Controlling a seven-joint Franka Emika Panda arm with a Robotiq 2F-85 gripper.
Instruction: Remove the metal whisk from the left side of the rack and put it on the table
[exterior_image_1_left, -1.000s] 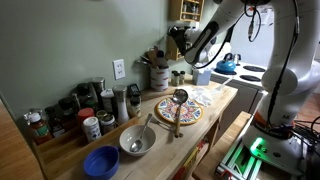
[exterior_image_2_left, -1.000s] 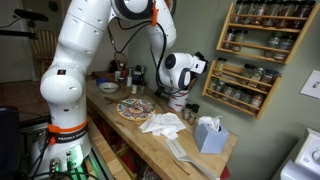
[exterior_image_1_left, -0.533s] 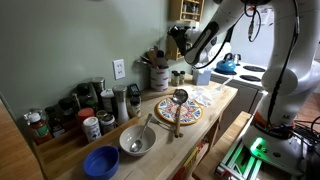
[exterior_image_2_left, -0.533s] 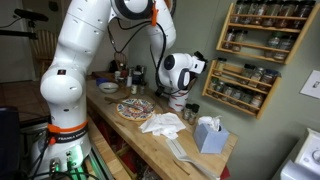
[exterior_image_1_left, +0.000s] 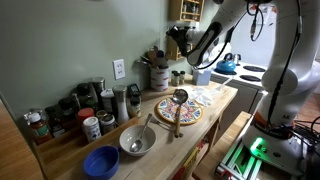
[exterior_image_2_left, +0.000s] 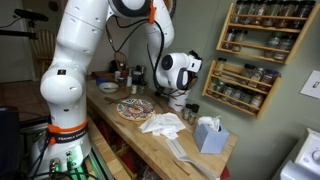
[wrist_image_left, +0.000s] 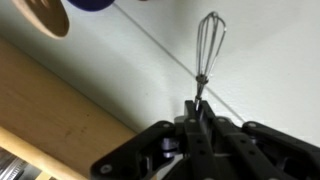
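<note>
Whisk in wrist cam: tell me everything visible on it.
The whisk is silvery metal: a narrow balloon of thin wire loops on a slim straight handle. In the wrist view it sticks out from the end effector, wire head farthest away, leaning slightly right. The jaws look shut on the handle's end; nothing else seems to touch it.

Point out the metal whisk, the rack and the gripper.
metal whisk (wrist_image_left: 209, 42): wrist view, on the wire head.
rack (exterior_image_2_left: 252, 52): in an exterior view, on a wooden shelf rail.
gripper (wrist_image_left: 197, 108): wrist view, between the fingertips.
</note>
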